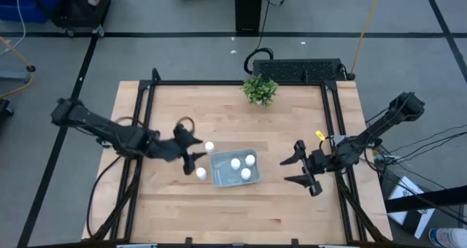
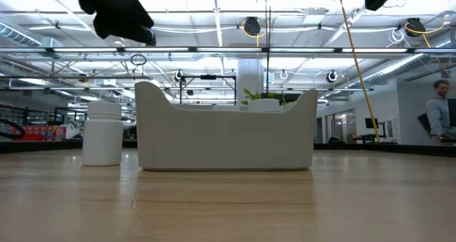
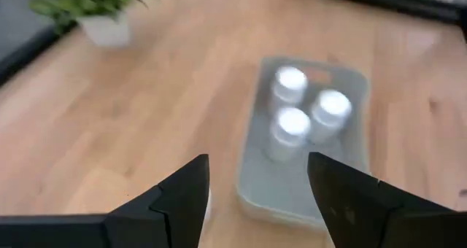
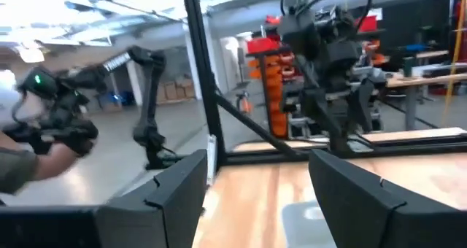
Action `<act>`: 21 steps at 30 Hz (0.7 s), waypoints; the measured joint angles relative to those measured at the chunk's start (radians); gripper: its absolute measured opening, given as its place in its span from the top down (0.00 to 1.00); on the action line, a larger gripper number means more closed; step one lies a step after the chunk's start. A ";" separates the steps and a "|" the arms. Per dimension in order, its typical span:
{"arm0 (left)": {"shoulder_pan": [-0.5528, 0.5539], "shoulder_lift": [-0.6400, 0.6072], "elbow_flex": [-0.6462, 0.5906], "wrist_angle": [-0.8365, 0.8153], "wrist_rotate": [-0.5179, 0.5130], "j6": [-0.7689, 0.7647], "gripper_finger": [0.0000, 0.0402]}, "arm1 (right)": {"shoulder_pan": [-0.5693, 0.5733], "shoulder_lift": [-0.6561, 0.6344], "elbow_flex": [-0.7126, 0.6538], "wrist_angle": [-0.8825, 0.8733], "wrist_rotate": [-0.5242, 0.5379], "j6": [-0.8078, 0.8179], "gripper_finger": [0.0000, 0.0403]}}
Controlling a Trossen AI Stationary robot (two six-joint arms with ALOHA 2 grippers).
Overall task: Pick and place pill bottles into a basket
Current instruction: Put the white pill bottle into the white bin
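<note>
The pale grey-blue basket (image 1: 233, 176) sits at the table's middle and holds three white pill bottles (image 1: 235, 163) (image 1: 250, 160) (image 1: 246, 173), standing upright. Two more white bottles stand on the table just left of it, one (image 1: 209, 146) by its far left corner and one (image 1: 201, 173) by its near left corner; the low view shows one bottle (image 2: 103, 133) left of the basket (image 2: 224, 135). My left gripper (image 1: 198, 150) hangs open above the table between these two bottles, pointing at the basket (image 3: 306, 182). My right gripper (image 1: 286, 171) is open and empty, right of the basket.
A small green plant (image 1: 260, 90) in a white pot stands at the table's far edge. Black frame rails run along the table's left (image 1: 139, 131) and right (image 1: 337, 124) sides. Bare wood lies near the front edge. A person (image 2: 440, 117) stands in the room beyond.
</note>
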 joint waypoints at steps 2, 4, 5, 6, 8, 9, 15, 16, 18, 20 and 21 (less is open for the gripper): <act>-0.035 0.035 0.036 -0.039 0.017 -0.026 0.40 | 0.007 0.001 -0.008 -0.002 0.001 0.014 0.41; -0.063 0.065 0.062 -0.096 0.047 -0.066 0.40 | 0.012 0.002 -0.008 -0.002 0.000 0.031 0.41; -0.074 0.081 0.069 -0.127 0.057 -0.094 0.40 | 0.015 0.001 -0.008 0.002 0.000 0.033 0.41; -0.081 0.097 0.072 -0.159 0.069 -0.120 0.40 | 0.019 0.001 -0.008 0.008 0.000 0.033 0.41; -0.095 0.131 0.075 -0.222 0.083 -0.153 0.40 | 0.020 0.001 -0.008 0.018 0.000 0.029 0.41; -0.103 0.149 0.075 -0.243 0.087 -0.164 0.40 | 0.020 0.001 -0.008 0.028 0.000 0.030 0.41; -0.156 0.255 0.074 -0.234 0.130 -0.180 0.40 | 0.020 0.001 -0.008 0.050 0.000 0.033 0.41; -0.163 0.266 0.074 -0.235 0.123 -0.179 0.40 | 0.020 0.001 -0.008 0.051 0.000 0.033 0.41; -0.168 0.285 0.074 -0.242 0.115 -0.179 0.40 | 0.017 0.001 -0.008 0.050 0.001 0.031 0.41; -0.167 0.300 0.074 -0.243 0.104 -0.190 0.40 | 0.015 0.001 -0.008 0.051 0.002 0.023 0.41; -0.166 0.304 0.074 -0.243 0.099 -0.190 0.40 | 0.016 0.001 -0.007 0.051 0.002 0.018 0.41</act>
